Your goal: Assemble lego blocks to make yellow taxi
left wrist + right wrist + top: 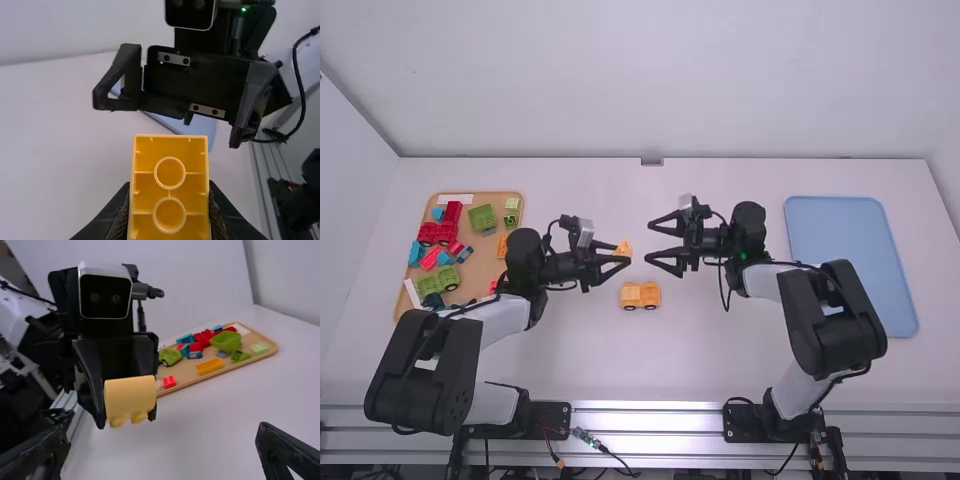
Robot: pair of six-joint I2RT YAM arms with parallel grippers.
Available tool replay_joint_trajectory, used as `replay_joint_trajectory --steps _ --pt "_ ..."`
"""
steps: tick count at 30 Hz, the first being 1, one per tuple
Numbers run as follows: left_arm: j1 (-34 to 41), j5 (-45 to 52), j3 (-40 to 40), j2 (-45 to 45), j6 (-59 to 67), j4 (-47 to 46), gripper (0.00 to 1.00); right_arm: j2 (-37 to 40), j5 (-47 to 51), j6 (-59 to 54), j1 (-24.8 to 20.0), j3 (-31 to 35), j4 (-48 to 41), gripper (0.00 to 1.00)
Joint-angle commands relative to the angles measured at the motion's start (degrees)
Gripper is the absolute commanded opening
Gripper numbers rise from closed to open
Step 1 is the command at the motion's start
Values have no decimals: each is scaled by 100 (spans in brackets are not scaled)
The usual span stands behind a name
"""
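Note:
My left gripper, left of the table's middle, is shut on a yellow block. In the left wrist view that block turns its hollow underside with two rings to the camera, between the fingers of the left gripper. Facing it across a gap, my right gripper stands open and holds nothing; in the right wrist view the right gripper has its fingers wide apart, and the yellow block shows beyond. On the table just below the left gripper sits a yellow wheeled car base.
At the left, a wooden tray holds several red, green, blue and orange blocks. A blue tray lies on the right side of the table.

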State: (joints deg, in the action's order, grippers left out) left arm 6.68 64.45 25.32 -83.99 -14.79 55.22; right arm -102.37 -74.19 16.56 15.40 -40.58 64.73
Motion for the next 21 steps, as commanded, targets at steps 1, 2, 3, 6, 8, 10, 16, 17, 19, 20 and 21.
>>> replay_joint_trajectory --steps 1,2,3,6,8,10,16,17,19,20,21 --pt "50 243 52 116 211 83 1 -89 -479 140 133 4 175 96" --pt "46 271 52 103 320 83 1 -87 -588 229 173 4 328 96" --pt "46 372 52 79 458 116 1 -87 -586 431 219 2 546 95" --pt "46 704 50 0 585 409 1 -87 -573 769 317 4 922 95" --pt "46 870 50 -59 574 763 1 -87 -564 909 354 4 1056 95" --pt "46 863 50 -101 471 1093 1 -87 -538 1082 374 2 1182 94" --pt "173 861 50 -116 489 1410 1 -87 -378 1635 372 2 1797 93" --pt "205 835 50 -116 456 1493 1 -87 -378 1792 391 2 1980 93" --pt "195 680 61 -120 242 1631 1 -87 -369 1989 378 4 2262 93" --pt "199 634 72 -120 156 1668 2 -87 -315 2076 380 4 2352 91" --pt "208 625 109 -122 84 1716 1 -87 -247 2124 385 4 2404 87"
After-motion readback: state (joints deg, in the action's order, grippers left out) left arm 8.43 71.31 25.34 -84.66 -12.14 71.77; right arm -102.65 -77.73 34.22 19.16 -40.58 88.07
